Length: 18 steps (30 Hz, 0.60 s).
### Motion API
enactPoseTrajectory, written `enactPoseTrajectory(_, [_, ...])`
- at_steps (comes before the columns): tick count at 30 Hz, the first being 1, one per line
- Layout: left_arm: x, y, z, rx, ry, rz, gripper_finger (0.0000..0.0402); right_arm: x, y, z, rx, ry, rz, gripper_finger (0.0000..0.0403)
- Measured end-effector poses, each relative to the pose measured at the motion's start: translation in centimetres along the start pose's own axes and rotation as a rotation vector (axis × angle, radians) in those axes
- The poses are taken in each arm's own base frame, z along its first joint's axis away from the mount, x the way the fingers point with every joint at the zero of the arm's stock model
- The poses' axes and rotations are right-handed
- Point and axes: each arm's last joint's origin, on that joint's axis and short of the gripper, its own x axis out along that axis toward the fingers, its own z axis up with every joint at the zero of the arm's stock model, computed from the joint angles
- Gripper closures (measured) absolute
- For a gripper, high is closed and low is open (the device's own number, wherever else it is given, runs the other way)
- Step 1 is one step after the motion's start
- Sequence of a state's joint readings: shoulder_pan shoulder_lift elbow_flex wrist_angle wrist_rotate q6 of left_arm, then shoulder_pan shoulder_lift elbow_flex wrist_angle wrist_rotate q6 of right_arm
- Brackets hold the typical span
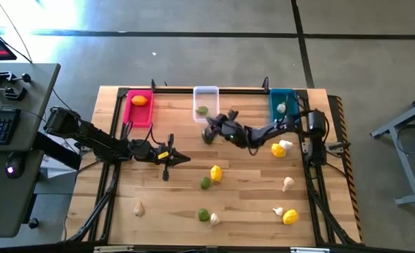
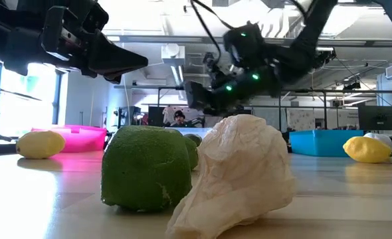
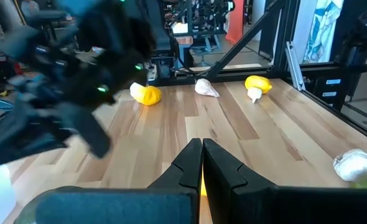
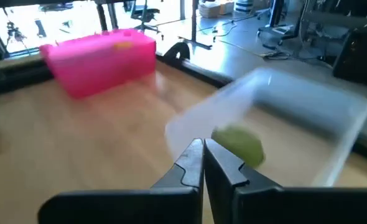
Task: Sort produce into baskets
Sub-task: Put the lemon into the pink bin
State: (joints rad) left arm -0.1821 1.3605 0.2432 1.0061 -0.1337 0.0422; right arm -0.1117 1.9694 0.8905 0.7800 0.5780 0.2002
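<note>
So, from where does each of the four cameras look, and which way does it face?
High view: above the table, looking straight down; both arms show.
Low view: at table height, behind a green fruit and a garlic bulb; arms overhead.
Left wrist view: past shut fingers toward the right arm.
Right wrist view: past shut fingers at the clear bin.
Shared: the pink bin shows in high, low and right wrist views.

Three baskets stand in a row along the far edge: a pink basket (image 1: 138,107) holding one orange fruit (image 1: 139,100), a clear basket (image 1: 206,102) with a dull green piece (image 1: 202,110) inside, and a teal basket (image 1: 282,104) holding a whitish bulb (image 1: 281,108). Loose produce (yellow (image 1: 216,173), green (image 1: 202,214), whitish garlic-like (image 1: 288,183)) lies scattered over the near half.
</note>
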Motion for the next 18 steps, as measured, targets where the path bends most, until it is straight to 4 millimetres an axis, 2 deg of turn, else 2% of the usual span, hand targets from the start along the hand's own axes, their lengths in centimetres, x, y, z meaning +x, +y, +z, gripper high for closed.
enactPoseTrajectory(4, [0.0,0.0,0.0,0.003,0.001,0.000,0.0401,-2.2,0.4,-2.4,0.043,0.019,-0.021,0.0403])
enactPoseTrajectory(10, [0.0,0.0,0.0,-0.011,0.005,0.002,0.0401,-6.1,2.3,-5.3,0.115,0.046,-0.032,0.0403])
enactPoseTrajectory(14, [0.0,0.0,-0.2,-0.010,0.019,0.004,0.0401,-8.6,4.1,-6.4,0.146,0.027,-0.033,0.0403])
enactPoseTrajectory(18, [0.0,0.0,-0.2,-0.010,0.021,0.005,0.0401,-10.6,5.8,-7.0,0.193,0.047,0.048,0.0403])
